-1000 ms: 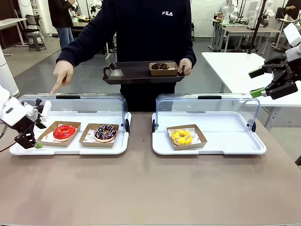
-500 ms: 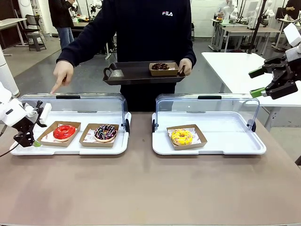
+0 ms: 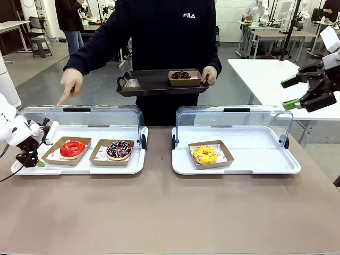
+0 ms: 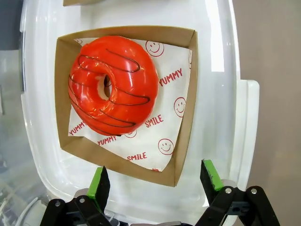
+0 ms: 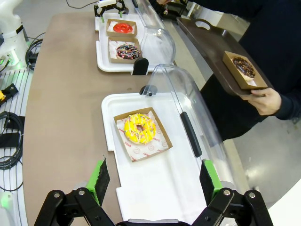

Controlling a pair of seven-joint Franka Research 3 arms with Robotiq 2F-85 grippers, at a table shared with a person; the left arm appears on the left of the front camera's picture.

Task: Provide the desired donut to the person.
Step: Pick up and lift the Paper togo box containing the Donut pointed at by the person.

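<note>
A red-glazed donut (image 3: 72,149) (image 4: 113,84) lies in a brown paper box (image 4: 183,155) at the left end of the left white tray (image 3: 79,169). My left gripper (image 3: 33,157) (image 4: 155,181) hovers at that box's outer end, jaws apart, green pads on either side of the box's near edge, holding nothing. The person (image 3: 164,37) points a finger (image 3: 62,100) down over the left case and holds a black tray (image 3: 154,85) carrying a chocolate donut (image 3: 181,75). My right gripper (image 3: 290,93) (image 5: 154,181) hangs open, high at the right.
A sprinkled chocolate donut (image 3: 119,149) sits beside the red one. The right tray (image 3: 265,159) holds a yellow donut (image 3: 205,154) (image 5: 139,128). Both clear lids (image 3: 101,119) stand open at the back. Bare brown tabletop (image 3: 170,212) spans the front.
My left arm has dipped slightly lower, staying by the red donut's box. The person's hands and my right arm hold still.
</note>
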